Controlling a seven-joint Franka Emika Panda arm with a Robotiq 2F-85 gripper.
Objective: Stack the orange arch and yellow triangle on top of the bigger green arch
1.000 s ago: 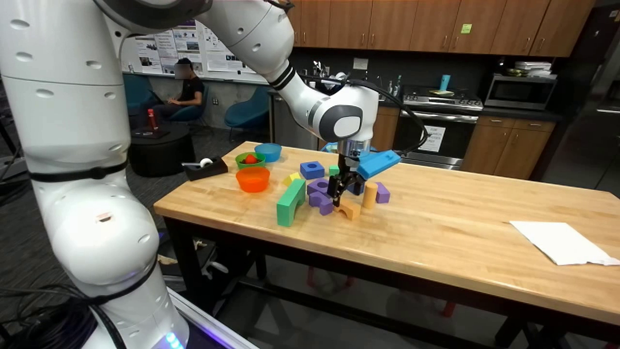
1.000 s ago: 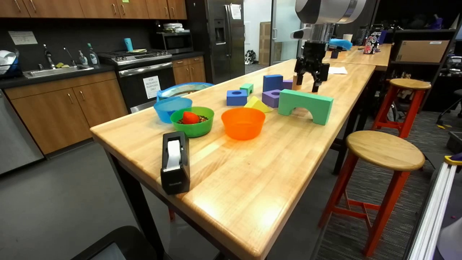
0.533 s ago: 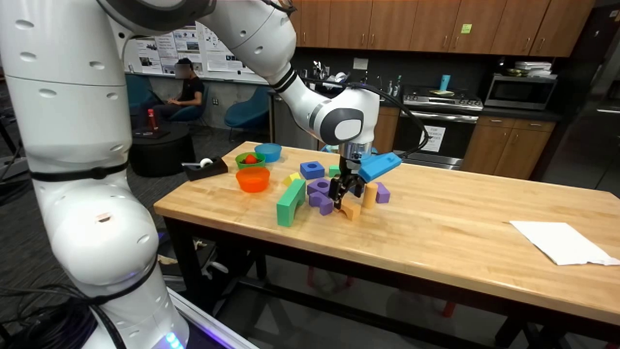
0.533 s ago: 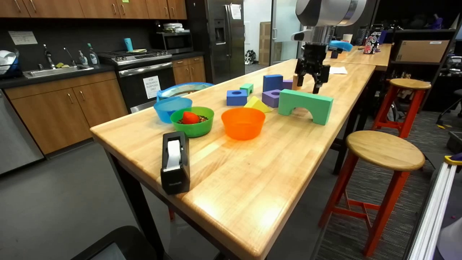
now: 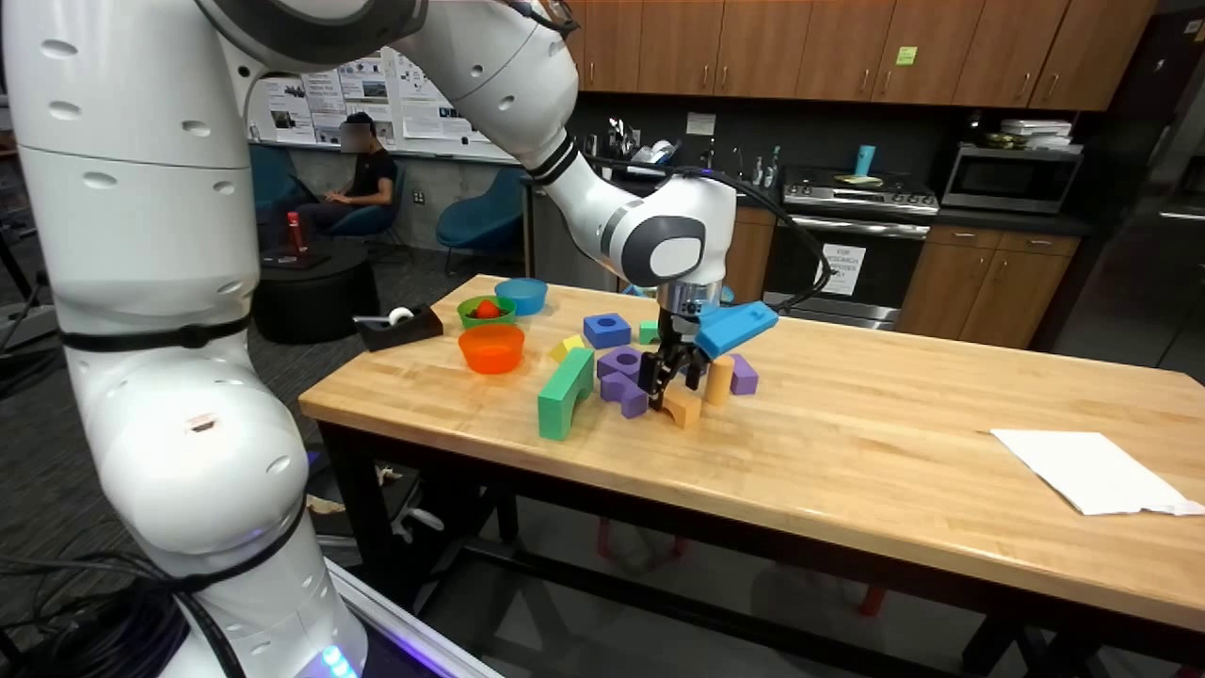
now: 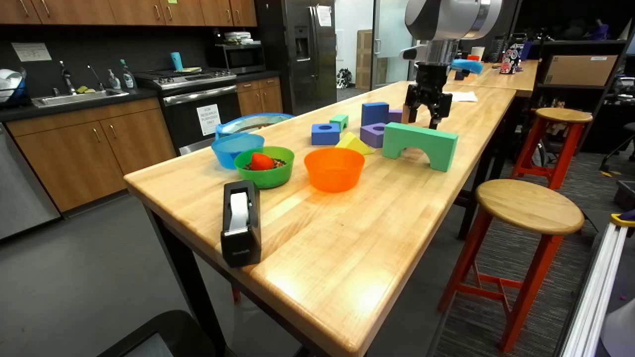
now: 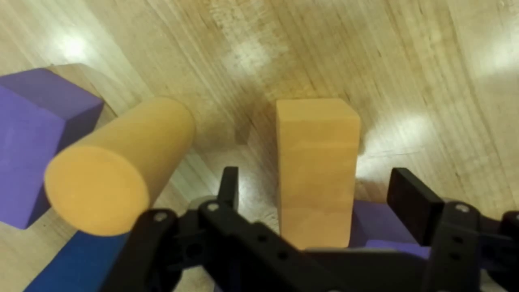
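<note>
The gripper point(image 7: 316, 186) is held low, its fingers point(image 7: 413, 207) spread with one on either side of the orange arch point(image 7: 318, 174); gaps are seen both ways in the wrist view, so nothing is pinched. The grasp is judged to be at hand: the fingers should be brought in evenly across the orange arch's narrow width, then a straight lift made. Care is called for, since the orange arch is flanked closely by a purple arch point(image 5: 621, 388) and, on the opposite side, by an orange cylinder point(image 7: 121, 170) that could be toppled. On the purple arch's side of the orange arch, the bigger green arch point(image 5: 568, 377) is seen with its top bare; farther from the orange arch, the yellow triangle point(image 6: 353, 143) is found.
</note>
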